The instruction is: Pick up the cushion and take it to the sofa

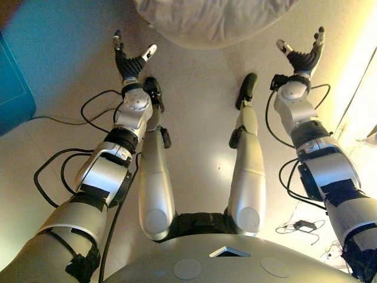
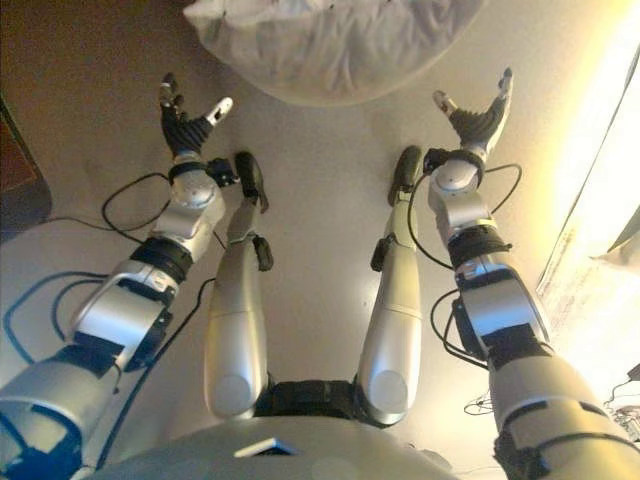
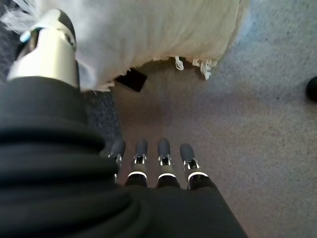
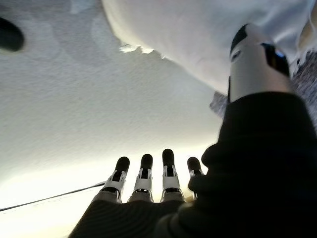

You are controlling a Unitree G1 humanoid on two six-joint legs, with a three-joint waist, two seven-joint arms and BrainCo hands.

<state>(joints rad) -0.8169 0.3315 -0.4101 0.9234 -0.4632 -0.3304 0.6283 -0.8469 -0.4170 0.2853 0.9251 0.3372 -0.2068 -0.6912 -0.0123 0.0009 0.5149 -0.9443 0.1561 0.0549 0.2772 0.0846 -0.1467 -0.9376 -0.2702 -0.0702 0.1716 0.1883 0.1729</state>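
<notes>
A large pale cushion with a fringed edge lies on the floor ahead of me, at the top of both eye views. It also shows in the left wrist view and in the right wrist view. My left hand is open, palm inward and down, just short of the cushion's left side. My right hand is open, palm inward and down, to the cushion's right. Neither hand touches it.
A teal box stands at the left. Black cables lie on the grey carpet by both arms. A small black adapter lies at the lower right. Bright light falls along the right edge.
</notes>
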